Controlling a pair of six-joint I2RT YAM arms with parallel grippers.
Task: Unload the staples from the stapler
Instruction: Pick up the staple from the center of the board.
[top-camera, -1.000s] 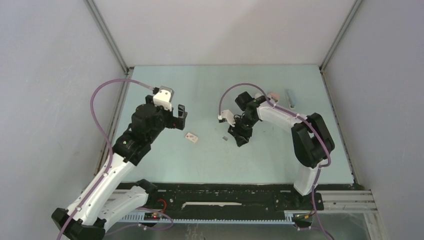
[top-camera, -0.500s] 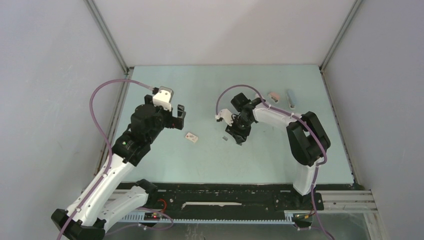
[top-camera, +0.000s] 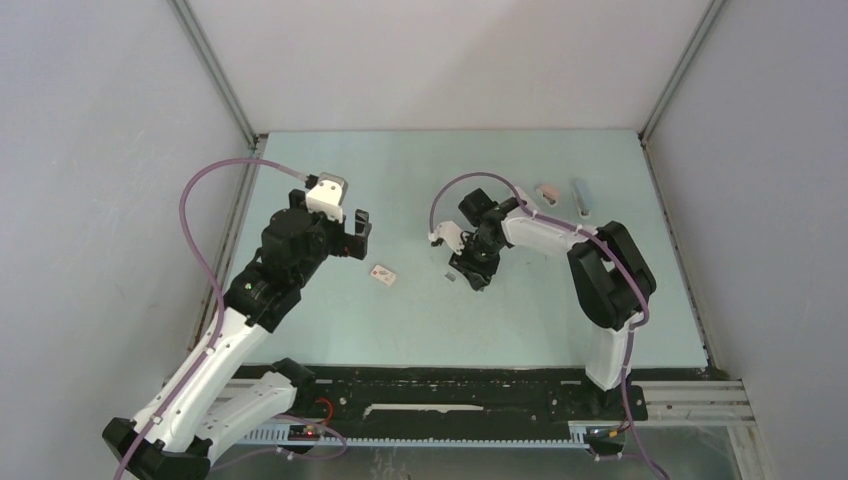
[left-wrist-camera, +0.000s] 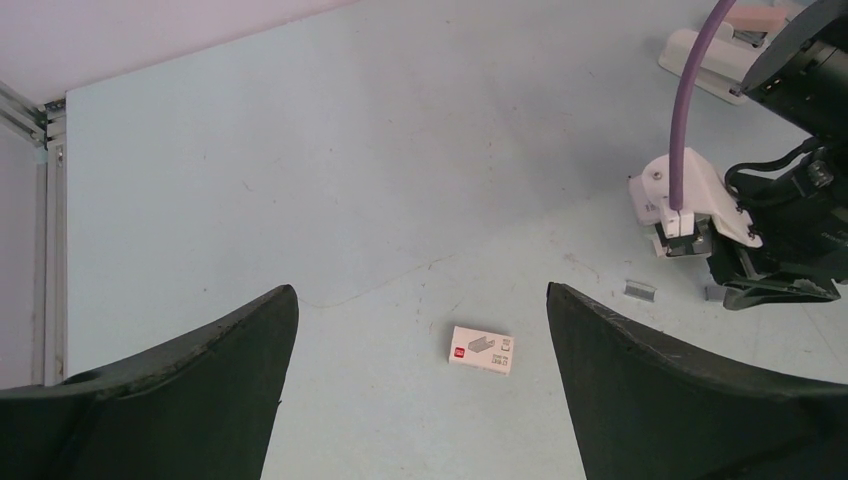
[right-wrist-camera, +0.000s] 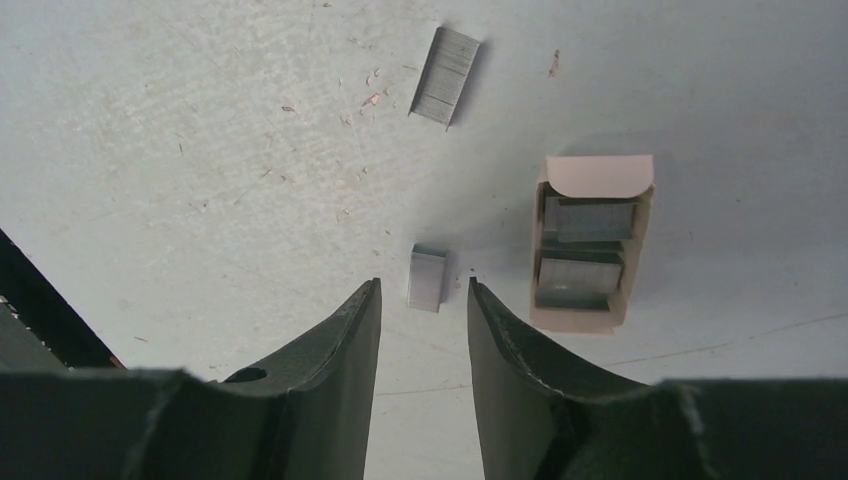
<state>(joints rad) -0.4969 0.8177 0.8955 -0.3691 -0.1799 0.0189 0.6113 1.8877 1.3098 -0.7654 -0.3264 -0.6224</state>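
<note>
staples (right-wrist-camera: 428, 279): a short loose strip lies flat on the bench (top-camera: 400, 170), roughly mid-bench, slightly right of centre. The right gripper (right-wrist-camera: 422, 292) is nose-down over it with jaws part open, one fingertip on each side of the strip's near end. Bare bench shows on both sides of the strip, so it is straddled, not clamped, and nothing is held. Can't tell whether the tips touch the bench.

A longer strip (right-wrist-camera: 445, 62) lies loose further out from the tips, on the side toward the left arm (it's the small dark fleck beside the gripper in the top view).

An open cardboard tray (right-wrist-camera: 590, 245) sits just beside the short strip, flap folded back, with two grey blocks of staples inside. It is apart from the fingers.

The stapler (left-wrist-camera: 712, 55), white with pink, sits toward the far right corner of the bench, well apart from the loose strips and from both grippers. A grey-blue bar (top-camera: 581, 196) lies just beside it, nearer the right edge.

The left gripper (left-wrist-camera: 418, 295) hangs over the left half of the bench, jaws spread wide, empty. A closed white box (left-wrist-camera: 481, 350) with a red mark lies on the bench under it, between the fingers in the wrist view, untouched.
</note>
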